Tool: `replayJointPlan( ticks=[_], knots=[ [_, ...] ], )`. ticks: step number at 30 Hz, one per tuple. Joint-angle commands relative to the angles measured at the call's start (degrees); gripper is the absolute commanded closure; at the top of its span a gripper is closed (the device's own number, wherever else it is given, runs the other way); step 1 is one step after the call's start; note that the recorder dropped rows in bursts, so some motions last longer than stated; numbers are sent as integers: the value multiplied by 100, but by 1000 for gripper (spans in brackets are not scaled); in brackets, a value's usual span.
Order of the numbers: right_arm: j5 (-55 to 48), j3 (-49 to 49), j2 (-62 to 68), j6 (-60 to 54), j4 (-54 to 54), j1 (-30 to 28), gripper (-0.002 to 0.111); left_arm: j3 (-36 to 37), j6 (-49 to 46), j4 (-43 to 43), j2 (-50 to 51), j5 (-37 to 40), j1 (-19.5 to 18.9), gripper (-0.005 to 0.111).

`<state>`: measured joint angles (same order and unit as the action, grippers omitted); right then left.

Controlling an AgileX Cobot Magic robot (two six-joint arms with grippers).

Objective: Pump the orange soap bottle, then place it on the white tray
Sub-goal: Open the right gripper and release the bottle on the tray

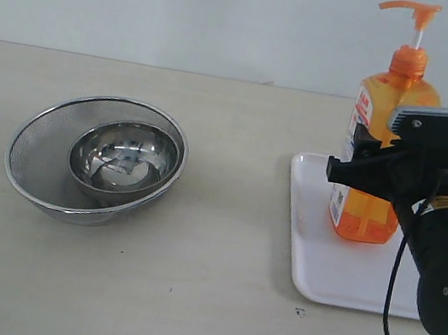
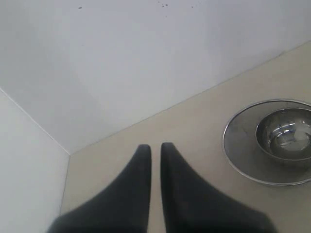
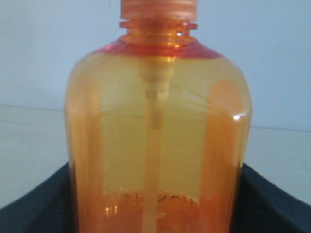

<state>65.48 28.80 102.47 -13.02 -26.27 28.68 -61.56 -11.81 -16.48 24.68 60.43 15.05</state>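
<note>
The orange soap bottle [image 1: 396, 89] stands upright on the white tray [image 1: 343, 280] at the right, with its pump head up and pointing left. My right gripper [image 1: 369, 169] is shut on the bottle's upper-middle part. In the right wrist view the translucent bottle [image 3: 158, 145] fills the frame, with a black finger [image 3: 34, 208] pressed to each side. My left gripper [image 2: 155, 148] does not show in the exterior view. In its own wrist view it hangs above the bare table, shut with nothing between its fingers.
A round steel bowl [image 1: 124, 157] sits inside a mesh strainer [image 1: 36, 147] at the left of the table. In the left wrist view the bowl [image 2: 284, 133] shows off to one side of the fingers. A black cable loops below the right arm.
</note>
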Motion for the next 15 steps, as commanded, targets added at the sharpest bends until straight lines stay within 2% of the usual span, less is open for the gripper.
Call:
replayJointPlan(
  ticks=[1, 8, 10, 12, 15],
  knots=[
    [449, 45, -53, 49, -26, -22, 108, 38, 67, 2, -33, -68, -9, 102],
    [449, 45, -53, 47, -26, -22, 108, 38, 67, 2, -33, -73, -9, 102],
    [449, 45, -53, 47, -16, -22, 105, 38, 67, 2, -33, -73, -9, 102],
    [449, 45, -53, 47, -16, -22, 94, 38, 67, 2, -33, -73, -9, 102],
    [369, 45, -53, 222, -55, -22, 68, 38, 67, 2, -33, -73, -9, 102]
  ],
)
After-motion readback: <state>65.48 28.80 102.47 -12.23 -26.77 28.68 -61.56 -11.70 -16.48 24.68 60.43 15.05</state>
